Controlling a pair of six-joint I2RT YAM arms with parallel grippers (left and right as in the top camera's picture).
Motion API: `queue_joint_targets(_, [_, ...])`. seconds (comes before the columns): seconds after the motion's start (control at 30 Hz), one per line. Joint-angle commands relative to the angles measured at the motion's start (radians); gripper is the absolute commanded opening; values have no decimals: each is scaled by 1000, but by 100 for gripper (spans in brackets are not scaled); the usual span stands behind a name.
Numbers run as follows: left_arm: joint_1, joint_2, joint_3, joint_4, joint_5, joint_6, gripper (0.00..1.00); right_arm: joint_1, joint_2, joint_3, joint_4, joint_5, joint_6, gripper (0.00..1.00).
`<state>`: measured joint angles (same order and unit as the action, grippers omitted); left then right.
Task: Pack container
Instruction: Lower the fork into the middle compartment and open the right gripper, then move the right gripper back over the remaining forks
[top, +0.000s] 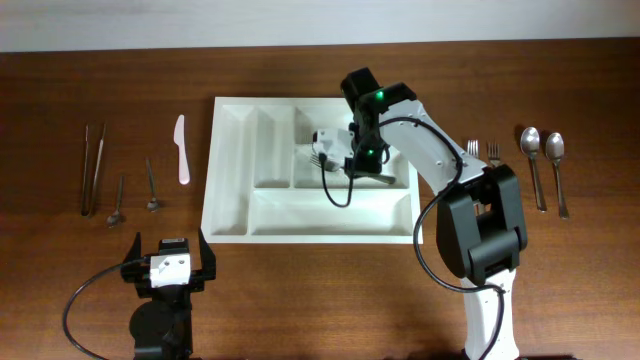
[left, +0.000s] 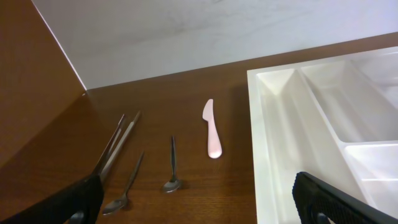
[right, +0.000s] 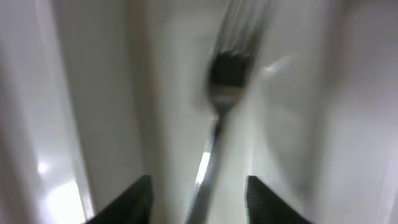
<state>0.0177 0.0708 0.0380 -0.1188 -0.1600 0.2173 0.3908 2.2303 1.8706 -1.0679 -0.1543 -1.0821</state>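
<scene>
Right pincer (right: 198, 182) spread astride a blurred fork (right: 224, 71) lying in the white container (top: 232, 205), arm bent down into its far compartments, container mid-tabletop (top: 300, 290), left pincer (top: 168, 248) wide apart near its front-left corner

Left end effector (top: 168, 255) wide open, right end effector (right: 198, 202) parted
</scene>
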Motion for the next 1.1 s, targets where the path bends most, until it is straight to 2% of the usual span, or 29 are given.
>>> queue_joint_targets(0.0, [-5,-8,-6,3,10,8,99,-3,-35,130,5,32,133,59])
queue_joint_targets(0.03, [-5,-8,-6,3,10,8,99,-11,-48,159,1,35,159,64])
queue_joint_targets(0.07, [-5,-8,-6,3,10,8,99,-22,-61,185,-10,35,179,100])
queue_joint_targets(0.23, [-5,-8,-6,3,10,8,99,-110,-121,277,-108,58,346,99])
queue_joint_targets(0.6, [-5,-8,-6,3,10,8,99,-399,-191,281,-285,91,701,99])
queue_joint_targets(0.77, [-5,-8,-6,3,10,8,99,-468,-171,274,-359,91,718,99])
queue_joint_targets(1.07, [-5,-8,-6,3,10,8,99,-529,-93,272,-367,90,730,99])
